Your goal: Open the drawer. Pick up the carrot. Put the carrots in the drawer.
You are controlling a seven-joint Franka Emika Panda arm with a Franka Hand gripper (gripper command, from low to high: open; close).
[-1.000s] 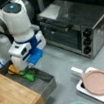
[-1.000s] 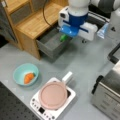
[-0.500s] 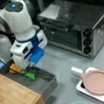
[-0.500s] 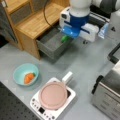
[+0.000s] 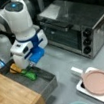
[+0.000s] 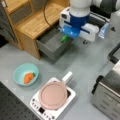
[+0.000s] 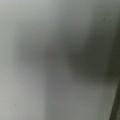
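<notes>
Wrist view: grey blur only. Gripper (image 5: 28,66) jaws just visible below arm body. Toaster oven (image 6: 110,92) cut off at right edge.

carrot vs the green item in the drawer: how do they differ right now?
Colour: the carrot is bright orange; the green item is green.
Place: the carrot lies in the teal bowl on the table, away from the arm; the green item lies in the open drawer, just under the arm's wrist.
Shape: the carrot looks short and stubby, the green item more elongated.
Shared: both are small toy-like pieces.
</notes>
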